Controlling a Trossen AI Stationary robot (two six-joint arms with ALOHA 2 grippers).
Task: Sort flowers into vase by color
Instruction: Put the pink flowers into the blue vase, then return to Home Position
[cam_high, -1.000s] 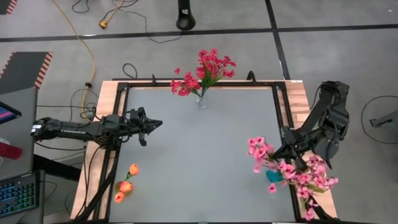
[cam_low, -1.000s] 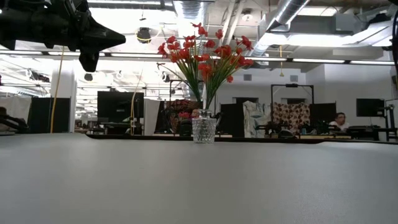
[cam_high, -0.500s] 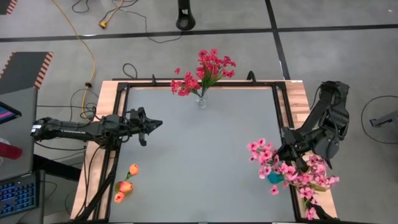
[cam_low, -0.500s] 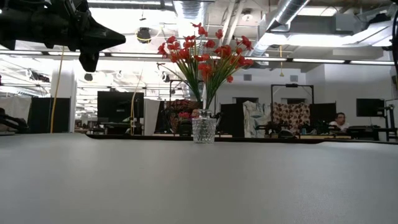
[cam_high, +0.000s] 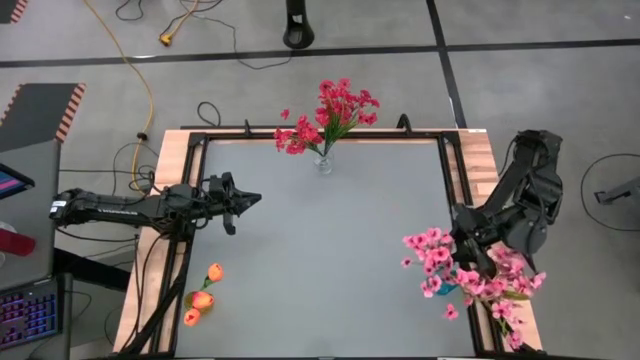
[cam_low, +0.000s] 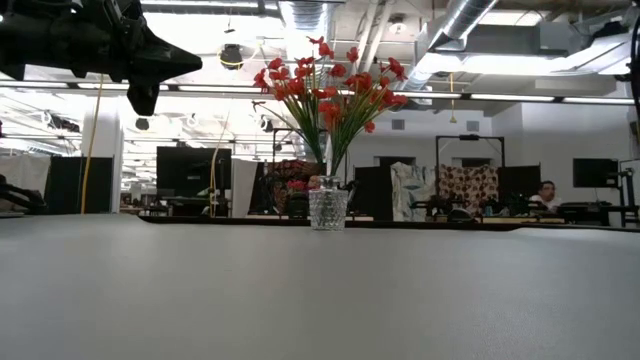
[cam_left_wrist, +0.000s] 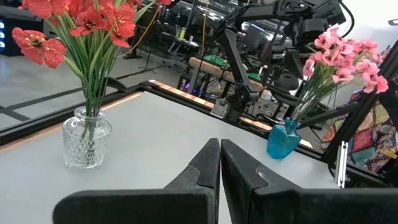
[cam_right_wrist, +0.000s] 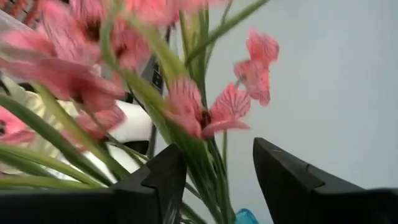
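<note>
Standing in the blue vase (cam_left_wrist: 283, 141) at the table's (cam_high: 330, 250) right edge, your pink flowers (cam_high: 470, 280) have their stems between the parted fingers of the right gripper (cam_right_wrist: 214, 177), which no longer clamps them. Red flowers (cam_high: 330, 115) fill the clear glass vase (cam_low: 327, 209) at the far edge. Orange buds (cam_high: 200, 297) lie near the left corner. Your left gripper (cam_high: 240, 203) hovers closed over the left side.

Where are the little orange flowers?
In the high view, the orange flowers lie at the table's near-left corner, by the wooden edge, below the waiting left gripper and far from the pink flowers on the right.
</note>
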